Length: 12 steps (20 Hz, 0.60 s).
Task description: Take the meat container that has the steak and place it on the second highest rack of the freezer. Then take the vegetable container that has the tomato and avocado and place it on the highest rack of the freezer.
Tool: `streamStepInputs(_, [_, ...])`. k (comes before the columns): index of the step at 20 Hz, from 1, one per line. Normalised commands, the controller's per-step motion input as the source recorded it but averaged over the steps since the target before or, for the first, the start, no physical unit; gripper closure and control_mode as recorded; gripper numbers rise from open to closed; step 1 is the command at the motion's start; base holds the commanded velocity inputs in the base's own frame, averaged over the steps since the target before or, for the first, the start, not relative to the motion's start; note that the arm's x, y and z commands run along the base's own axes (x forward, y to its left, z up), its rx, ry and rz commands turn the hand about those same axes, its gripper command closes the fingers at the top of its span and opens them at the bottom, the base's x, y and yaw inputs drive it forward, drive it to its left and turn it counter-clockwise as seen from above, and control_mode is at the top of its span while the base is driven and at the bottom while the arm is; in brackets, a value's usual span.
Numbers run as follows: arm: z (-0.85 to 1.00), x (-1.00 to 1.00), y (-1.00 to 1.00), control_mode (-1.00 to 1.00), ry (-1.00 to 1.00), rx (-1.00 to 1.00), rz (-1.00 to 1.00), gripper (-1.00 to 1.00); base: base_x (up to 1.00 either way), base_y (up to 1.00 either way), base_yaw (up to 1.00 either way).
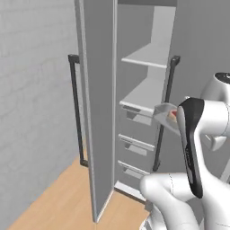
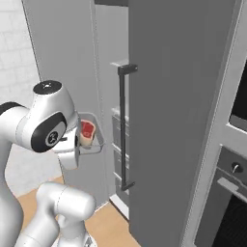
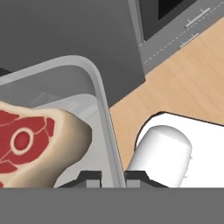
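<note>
The clear meat container (image 1: 162, 113) hangs in front of the open freezer (image 1: 134, 27), level with its top drawer. The steak (image 3: 35, 144), red with a tan edge, lies inside it. My gripper (image 3: 113, 178) is shut on the container's rim, one finger on each side of the wall. From the right, the meat container (image 2: 92, 136) and steak (image 2: 87, 130) show beside the hand. The second highest rack (image 1: 141, 95) lies just above and left of the container, and the highest rack (image 1: 144, 56) is further up. The vegetable container with the tomato and avocado is out of view.
The freezer door (image 1: 99, 112) stands swung open to the left, its dark bar handle (image 1: 75, 112) on the outside. Grey drawers (image 1: 134, 146) sit under the racks. A second bar handle (image 1: 164, 112) runs down the neighbouring grey panel. An oven (image 2: 234, 173) stands to the right, over wooden floor (image 1: 58, 202).
</note>
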Motion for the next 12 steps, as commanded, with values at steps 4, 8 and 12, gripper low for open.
streamStepInputs(4, [0.00, 0.00, 0.00, 1.00, 0.00, 0.00, 0.00, 1.00, 0.27, 0.72, -0.50])
streamStepInputs(8, [0.00, 0.00, 0.00, 1.00, 0.00, 0.00, 0.00, 1.00, 0.31, 0.29, -0.56])
streamStepInputs(12, [0.00, 0.00, 0.00, 1.00, 0.00, 0.00, 0.00, 1.00, 0.29, 0.60, -0.54])
